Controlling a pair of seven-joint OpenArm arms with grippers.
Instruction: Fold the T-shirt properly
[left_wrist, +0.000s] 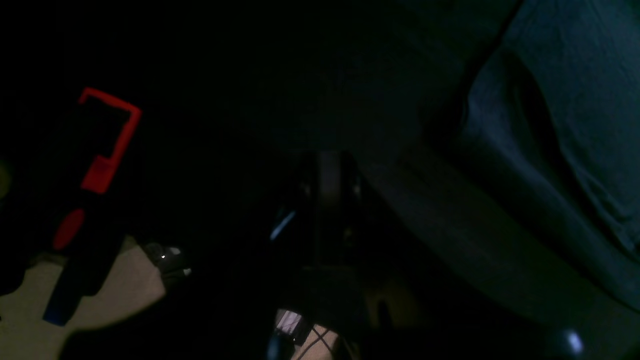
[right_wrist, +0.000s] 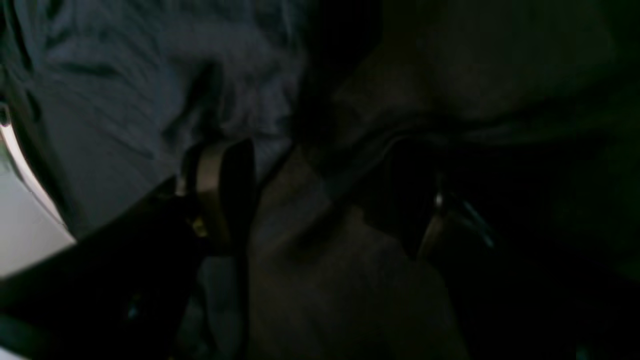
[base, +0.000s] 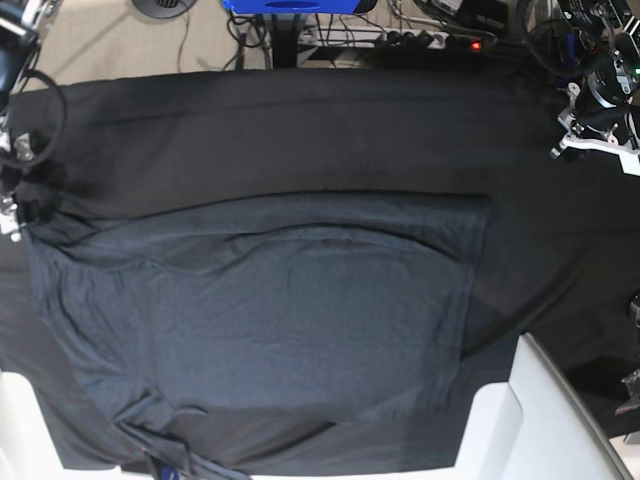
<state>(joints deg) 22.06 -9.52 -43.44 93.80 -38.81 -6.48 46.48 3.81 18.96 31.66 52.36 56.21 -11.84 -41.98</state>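
Both wrist views murky; T-shirt (base: 270, 310) cropped.

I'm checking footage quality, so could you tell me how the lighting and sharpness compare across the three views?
Left wrist view: heavily underexposed, mostly black, only the T-shirt, some red parts and a patch of floor visible. Right wrist view: dim and soft, the right end effector barely separates from the cloth. Base view: evenly lit and sharp, with visible heathered knit.

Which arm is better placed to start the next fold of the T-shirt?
Right, probably: the right gripper sits at the T-shirt's edge with cloth between its fingers, while the left gripper is away from it.
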